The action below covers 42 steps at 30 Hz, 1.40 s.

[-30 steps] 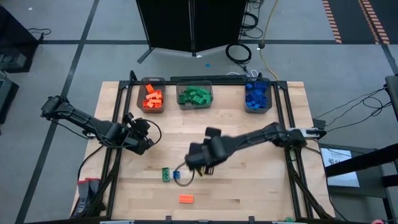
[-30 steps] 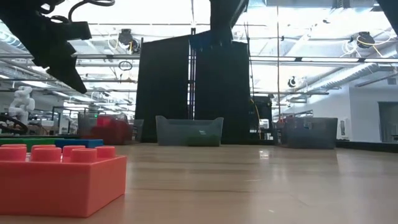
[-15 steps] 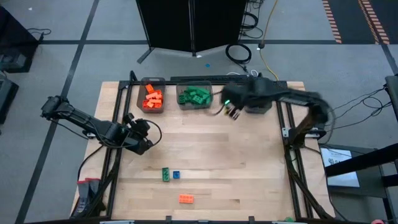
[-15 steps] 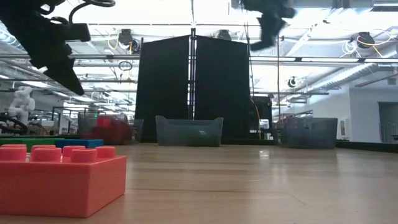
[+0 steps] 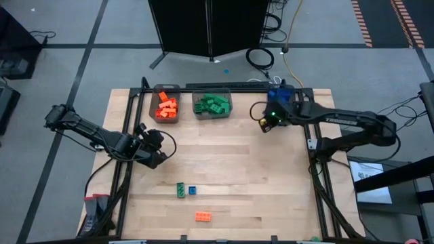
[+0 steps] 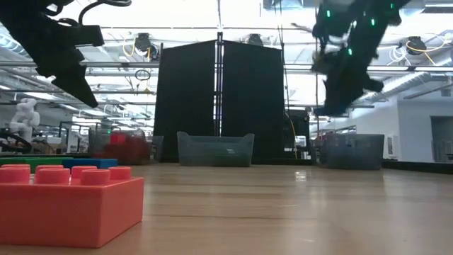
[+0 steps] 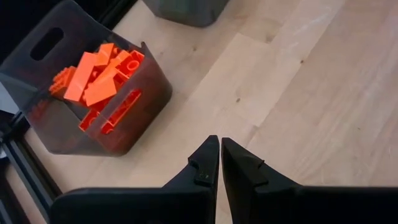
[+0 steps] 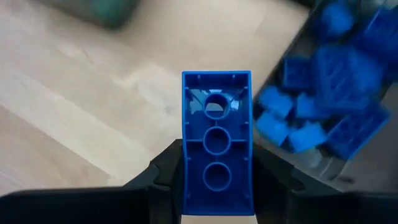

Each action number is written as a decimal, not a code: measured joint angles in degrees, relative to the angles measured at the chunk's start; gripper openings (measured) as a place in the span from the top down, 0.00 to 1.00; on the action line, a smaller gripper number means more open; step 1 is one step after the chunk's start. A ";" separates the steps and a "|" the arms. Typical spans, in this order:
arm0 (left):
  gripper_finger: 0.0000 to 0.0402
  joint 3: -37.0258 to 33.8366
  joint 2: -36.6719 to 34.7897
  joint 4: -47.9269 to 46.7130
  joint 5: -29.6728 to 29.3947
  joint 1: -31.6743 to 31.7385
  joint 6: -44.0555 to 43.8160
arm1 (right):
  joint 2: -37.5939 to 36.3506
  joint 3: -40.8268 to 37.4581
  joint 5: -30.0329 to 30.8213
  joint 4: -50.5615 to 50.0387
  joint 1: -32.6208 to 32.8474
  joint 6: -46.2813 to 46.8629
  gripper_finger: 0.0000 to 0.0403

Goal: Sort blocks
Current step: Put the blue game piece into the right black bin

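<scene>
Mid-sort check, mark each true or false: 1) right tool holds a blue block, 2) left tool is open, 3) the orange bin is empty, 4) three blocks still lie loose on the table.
1) True: the right tool grips a blue block beside the blue bin.
2) False: the left tool is shut and holds nothing.
3) False: the orange bin holds many orange blocks.
4) True: a green block, a small blue block and an orange block.
</scene>
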 joint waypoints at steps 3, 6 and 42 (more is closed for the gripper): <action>0.94 0.00 0.00 0.02 -1.20 0.00 0.01 | 1.32 -5.06 -1.17 4.26 -1.36 2.05 0.71; 0.94 0.00 0.00 0.00 -1.36 0.00 -0.01 | 2.63 -6.55 -0.94 5.47 -4.38 3.13 0.71; 0.94 0.00 -0.01 -0.42 -3.03 2.46 -4.01 | 10.50 -2.26 1.68 2.71 -27.49 1.29 0.53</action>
